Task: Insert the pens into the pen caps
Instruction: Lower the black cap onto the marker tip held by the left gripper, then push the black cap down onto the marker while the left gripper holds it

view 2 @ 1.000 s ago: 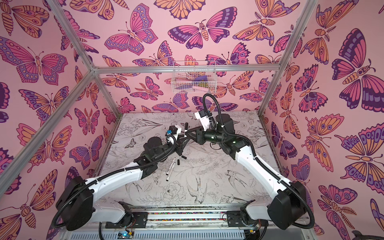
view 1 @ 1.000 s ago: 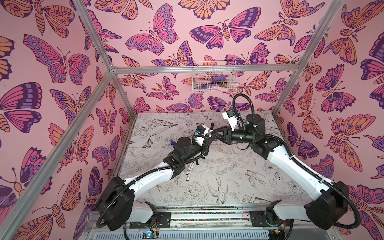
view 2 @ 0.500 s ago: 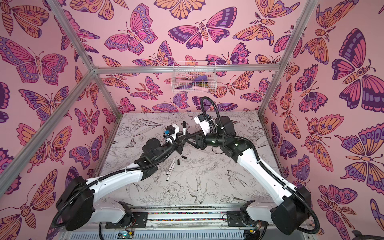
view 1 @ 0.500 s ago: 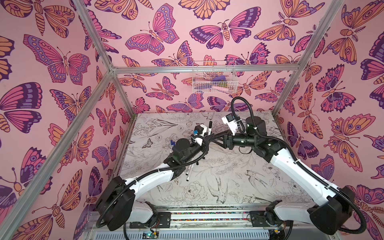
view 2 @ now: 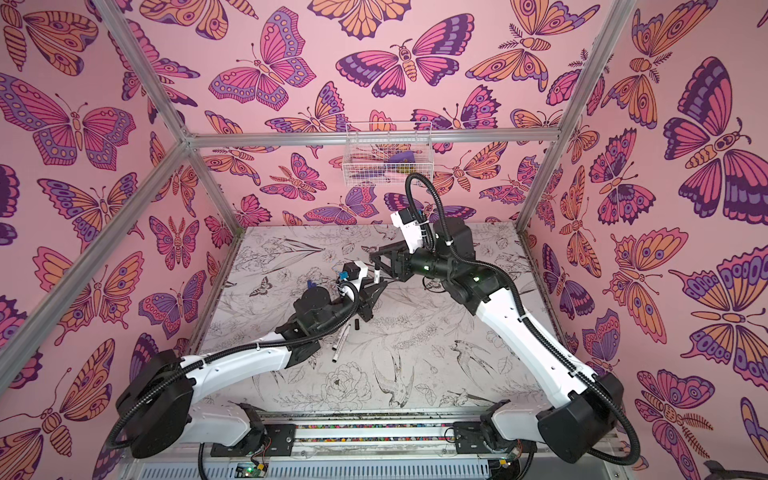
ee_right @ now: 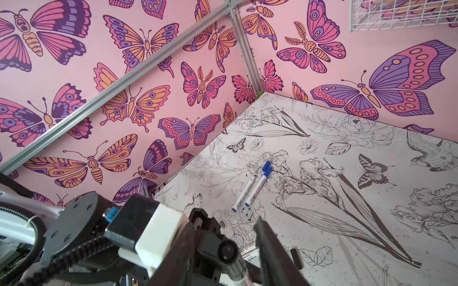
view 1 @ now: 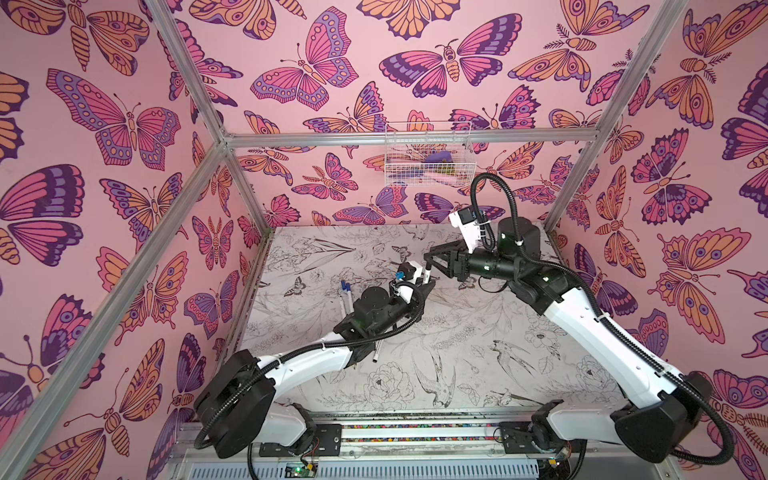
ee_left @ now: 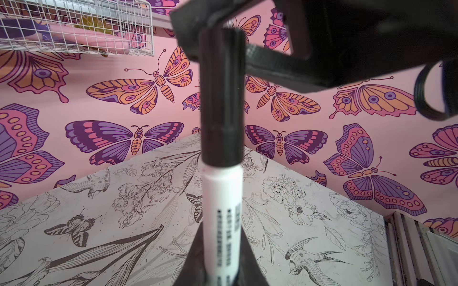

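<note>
Since the earlier frames your right arm had shifted only slightly, and its right gripper [view 1: 430, 259] stayed close to the raised pen while your left arm held nearly the same pose. Your left gripper [view 1: 424, 286] was clamped on the white barrel of a pen [ee_left: 221, 205]. That pen was lifted above the middle of the tabletop [view 1: 478, 353], a little toward the far edge, and tilted up toward the right gripper. A black cap [ee_left: 220, 99] sat on that pen's upper end, flush against the barrel in the left wrist view. The right gripper's jaws stood apart on either side of the cap's top; whether they touched it you could not tell. Two pens with blue ends [view 1: 344, 297] lay side by side near the left edge of the tabletop. A third pen [view 2: 338, 344] lay near the middle, partly hidden under your left forearm, with a loose black cap [view 2: 356, 323] just beside it.
</note>
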Motion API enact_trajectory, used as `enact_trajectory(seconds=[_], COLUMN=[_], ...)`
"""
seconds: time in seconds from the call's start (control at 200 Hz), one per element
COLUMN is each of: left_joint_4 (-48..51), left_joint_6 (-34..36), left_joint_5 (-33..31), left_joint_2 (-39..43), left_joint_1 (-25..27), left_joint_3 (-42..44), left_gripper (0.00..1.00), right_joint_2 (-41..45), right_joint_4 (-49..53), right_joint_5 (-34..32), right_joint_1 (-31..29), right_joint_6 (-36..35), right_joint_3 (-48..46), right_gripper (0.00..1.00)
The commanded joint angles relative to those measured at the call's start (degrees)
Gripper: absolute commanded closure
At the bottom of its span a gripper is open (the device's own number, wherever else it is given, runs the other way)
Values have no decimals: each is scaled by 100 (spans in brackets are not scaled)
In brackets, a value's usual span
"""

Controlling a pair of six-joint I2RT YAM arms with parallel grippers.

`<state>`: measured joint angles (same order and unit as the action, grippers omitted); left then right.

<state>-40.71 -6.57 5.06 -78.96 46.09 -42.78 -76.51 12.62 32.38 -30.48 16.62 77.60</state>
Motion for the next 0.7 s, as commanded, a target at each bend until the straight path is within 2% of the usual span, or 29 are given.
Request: enact_trajectory(seconds=[0.0, 0.175, 0.406, 0.696], left_joint_4=[-218, -218, -195, -218], left_joint_6=[-76, -45, 88, 528], left_joint_5=[-16, -22, -61, -94], left_joint_2=[-67, -67, -32, 107], left_joint_1=[21, 23, 23, -3], left_joint_3=[49, 26, -79, -722], left_gripper=[100, 100, 100, 100], right_joint_2=[-169, -237, -253, -215], right_joint_4=[-31, -49, 180, 453], right_joint_5=[-1, 158, 192, 90], right_joint_1=[-28, -24, -38, -37], right_joint_6=[-4, 95, 113, 223], right_joint_3=[157, 115, -40, -582], right_gripper=[60, 65, 83, 88])
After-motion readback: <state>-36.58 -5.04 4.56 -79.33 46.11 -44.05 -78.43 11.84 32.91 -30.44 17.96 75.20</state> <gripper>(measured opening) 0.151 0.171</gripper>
